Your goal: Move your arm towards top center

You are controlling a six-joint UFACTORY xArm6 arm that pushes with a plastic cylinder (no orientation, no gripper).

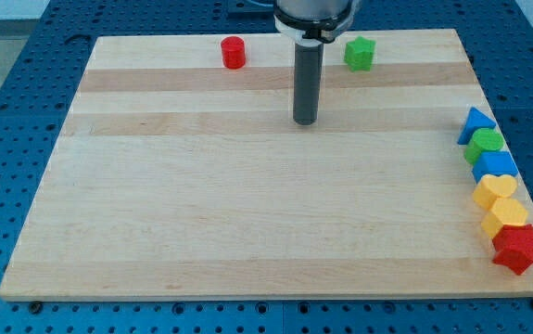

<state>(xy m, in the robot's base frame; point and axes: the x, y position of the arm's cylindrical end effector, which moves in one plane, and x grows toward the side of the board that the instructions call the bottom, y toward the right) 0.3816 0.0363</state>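
Already the tip stands in the upper middle part of the table, a little below the top edge. There is no pincer on this arm, only the straight dark rod, so nothing can be released or clenched; the rod touches no block.

The goal is the top centre of the table, which lies just above the tip toward the view's top. It seems that only a short, straight slide upward is needed. The red cylinder is up and to the view's left of the tip, and the green block, maybe a star or hexagon shape, is up and to the view's right. The tip is between them but lower, and the gap between them looks wide. To do the step well, the arm should keep to the middle of this gap and stop before the table's edge, so that no block is pushed.

The table is pale wood with visible grain in long bands, smooth and matt. The blocks look like painted or plastic pieces with hard edges. Far to the view's right and lower than the tip, a row sits along the edge: a blue triangle, a green round block, a blue block, a yellow heart, a yellow hexagon and a red star, each touching or almost touching the next.
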